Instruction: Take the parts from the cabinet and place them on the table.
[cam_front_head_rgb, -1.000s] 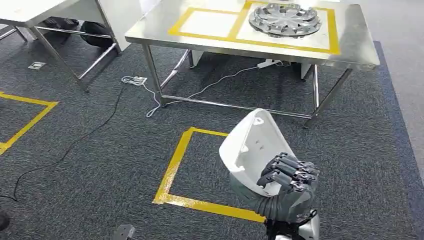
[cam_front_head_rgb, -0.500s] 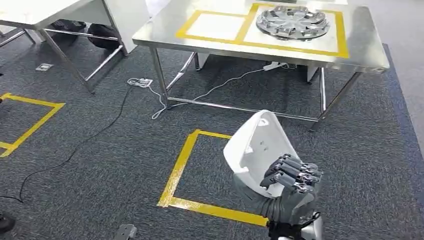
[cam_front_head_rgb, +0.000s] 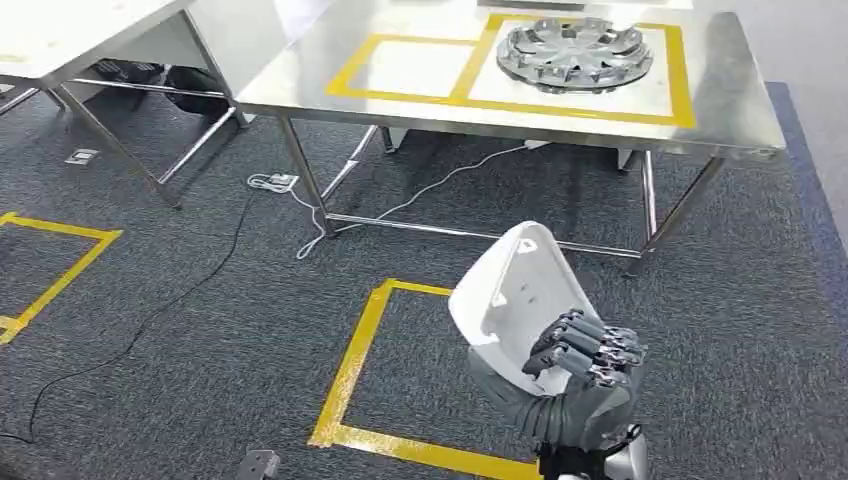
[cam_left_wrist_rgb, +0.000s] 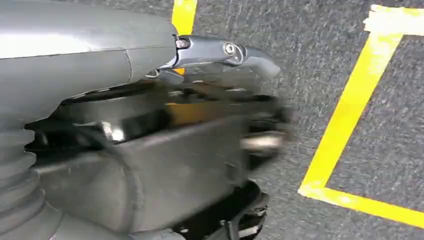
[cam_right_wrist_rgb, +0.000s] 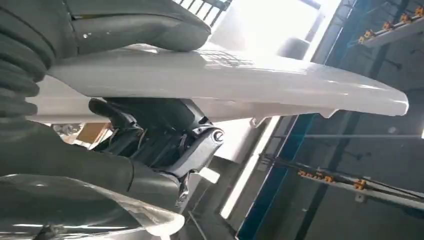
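A white curved plastic part (cam_front_head_rgb: 508, 290) stands upright low in the head view, over the carpet, and my right hand (cam_front_head_rgb: 583, 372) grips its lower end. The right wrist view shows the same white part (cam_right_wrist_rgb: 225, 75) lying across my right hand (cam_right_wrist_rgb: 165, 145), with the thumb on one face and dark fingers on the other. Ahead stands the steel table (cam_front_head_rgb: 720, 110), with a round silver spoked part (cam_front_head_rgb: 573, 55) inside a yellow-taped box on it. My left hand (cam_left_wrist_rgb: 150, 100) hangs over the carpet, blurred, fingers stretched out and holding nothing.
A yellow tape square (cam_front_head_rgb: 352, 370) marks the carpet just in front of me. White cables and a power strip (cam_front_head_rgb: 272, 182) lie by the table's legs. A second table (cam_front_head_rgb: 70, 40) stands at the far left. A dark cable (cam_front_head_rgb: 140, 310) trails across the floor.
The whole picture has shifted, so the camera has moved; the table now sits a little lower and closer. My right hand still grips the white part the same way.
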